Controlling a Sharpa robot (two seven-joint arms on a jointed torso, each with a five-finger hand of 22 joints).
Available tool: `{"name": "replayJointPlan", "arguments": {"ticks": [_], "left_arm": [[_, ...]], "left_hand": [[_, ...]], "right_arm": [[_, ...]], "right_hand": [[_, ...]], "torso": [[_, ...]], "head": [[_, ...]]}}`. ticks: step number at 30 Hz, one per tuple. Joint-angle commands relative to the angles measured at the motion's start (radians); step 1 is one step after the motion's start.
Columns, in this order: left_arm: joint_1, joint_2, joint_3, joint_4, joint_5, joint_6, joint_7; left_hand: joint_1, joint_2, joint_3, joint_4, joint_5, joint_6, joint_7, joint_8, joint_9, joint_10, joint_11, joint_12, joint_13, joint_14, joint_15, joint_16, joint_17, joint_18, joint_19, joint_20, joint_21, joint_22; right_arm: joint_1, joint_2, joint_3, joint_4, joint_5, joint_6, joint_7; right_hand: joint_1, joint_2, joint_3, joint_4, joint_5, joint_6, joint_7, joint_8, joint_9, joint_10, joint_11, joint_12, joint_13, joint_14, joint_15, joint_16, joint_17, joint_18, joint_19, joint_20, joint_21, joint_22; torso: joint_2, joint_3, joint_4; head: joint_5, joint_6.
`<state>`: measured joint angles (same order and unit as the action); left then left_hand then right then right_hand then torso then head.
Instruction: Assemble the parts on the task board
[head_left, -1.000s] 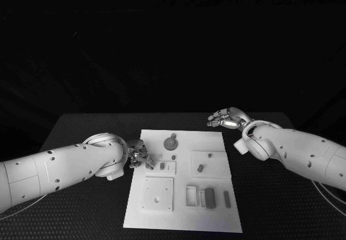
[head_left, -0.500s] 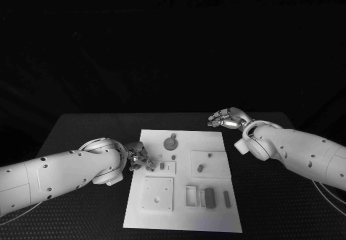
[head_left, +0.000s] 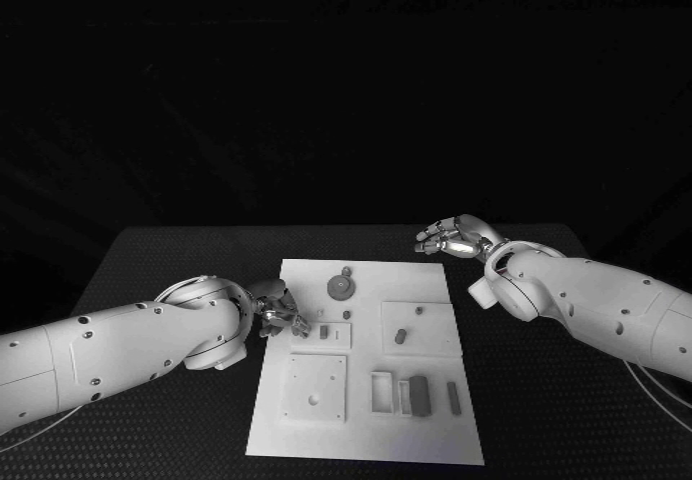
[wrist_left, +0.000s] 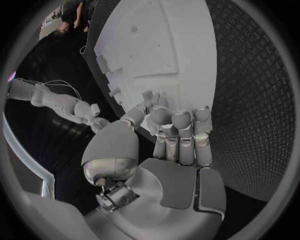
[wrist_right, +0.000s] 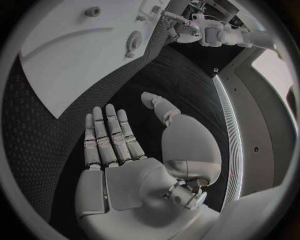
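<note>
- Centrally, the task board (head_left: 368, 365) is a flat, matte white rectangular plate lying on the black table (head_left: 173, 260), whose surface has a fine dotted weave; the board's long axis runs away from the robot.
- Raised white square and rectangular blocks sit on the board, one near square block (head_left: 315, 388) with a small round hole in it.
- Small grey parts lie on the board: a round disc with a tab (head_left: 342, 287) near the far edge, a short oblong piece (head_left: 400, 337) on the middle right block, and two slim bars (head_left: 420, 396) at the near right, both lengthwise with the board.
- At the board's left edge, about halfway along it, the left hand (head_left: 283, 318) hangs, its smooth white arm coming in low across the table with the wrist bent toward the board.
- Seen from the left wrist, the silver fingers (wrist_left: 181, 132) are curled inward with the thumb brought close to them above the board's edge; I cannot tell whether a part is pinched between them.
- Off the board's far right corner, the right hand (head_left: 456, 238) is raised over bare table.
- From the right wrist, its fingers (wrist_right: 107, 135) are straight and side by side, the thumb spread away, palm bare and holding nothing.
</note>
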<state>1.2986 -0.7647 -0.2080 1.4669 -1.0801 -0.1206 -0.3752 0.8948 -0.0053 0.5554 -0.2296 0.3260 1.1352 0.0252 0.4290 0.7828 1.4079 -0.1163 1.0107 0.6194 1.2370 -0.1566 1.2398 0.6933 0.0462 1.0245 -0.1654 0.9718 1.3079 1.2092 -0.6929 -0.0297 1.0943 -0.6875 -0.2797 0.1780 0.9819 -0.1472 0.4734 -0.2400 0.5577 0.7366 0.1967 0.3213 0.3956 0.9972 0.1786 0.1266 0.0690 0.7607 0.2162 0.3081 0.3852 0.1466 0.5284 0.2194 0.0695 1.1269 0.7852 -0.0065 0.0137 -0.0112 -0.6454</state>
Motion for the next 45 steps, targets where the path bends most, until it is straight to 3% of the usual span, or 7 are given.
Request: {"name": "replayJointPlan", "arguments": {"ticks": [1, 45], "left_arm": [[0.000, 0.003, 0.001, -0.004, -0.018, -0.003, 0.013], [-0.014, 0.028, 0.000, -0.045, -0.038, 0.033, 0.010]], "left_hand": [[0.013, 0.004, 0.063, -0.056, 0.005, 0.076, -0.051, 0.003, 0.035, -0.005, -0.019, 0.004, 0.001, 0.009, -0.013, 0.006, 0.001, 0.009, 0.009, -0.092, 0.005, 0.020], [0.014, 0.002, 0.064, -0.054, 0.004, 0.076, -0.050, -0.002, 0.038, -0.006, -0.019, 0.006, 0.002, 0.009, -0.016, 0.005, 0.000, 0.009, 0.010, -0.092, 0.007, 0.018]], "right_arm": [[-0.001, 0.000, 0.000, 0.002, -0.001, 0.006, 0.008], [-0.001, -0.001, 0.000, 0.004, -0.001, 0.007, 0.007]], "right_hand": [[-0.008, -0.001, -0.002, 0.005, 0.006, -0.007, -0.001, 0.005, -0.002, -0.001, 0.005, -0.006, 0.000, -0.009, 0.001, 0.003, -0.002, -0.006, -0.004, -0.001, -0.003, 0.002], [-0.008, -0.001, -0.002, 0.005, 0.006, -0.008, -0.001, 0.007, -0.003, -0.001, 0.005, -0.007, 0.000, -0.010, 0.002, 0.005, -0.003, -0.006, -0.004, -0.001, -0.003, 0.003]], "torso": [[0.000, 0.0001, 0.0005], [0.000, 0.0005, -0.0004]], "head": [[0.001, -0.001], [0.002, -0.004]]}}
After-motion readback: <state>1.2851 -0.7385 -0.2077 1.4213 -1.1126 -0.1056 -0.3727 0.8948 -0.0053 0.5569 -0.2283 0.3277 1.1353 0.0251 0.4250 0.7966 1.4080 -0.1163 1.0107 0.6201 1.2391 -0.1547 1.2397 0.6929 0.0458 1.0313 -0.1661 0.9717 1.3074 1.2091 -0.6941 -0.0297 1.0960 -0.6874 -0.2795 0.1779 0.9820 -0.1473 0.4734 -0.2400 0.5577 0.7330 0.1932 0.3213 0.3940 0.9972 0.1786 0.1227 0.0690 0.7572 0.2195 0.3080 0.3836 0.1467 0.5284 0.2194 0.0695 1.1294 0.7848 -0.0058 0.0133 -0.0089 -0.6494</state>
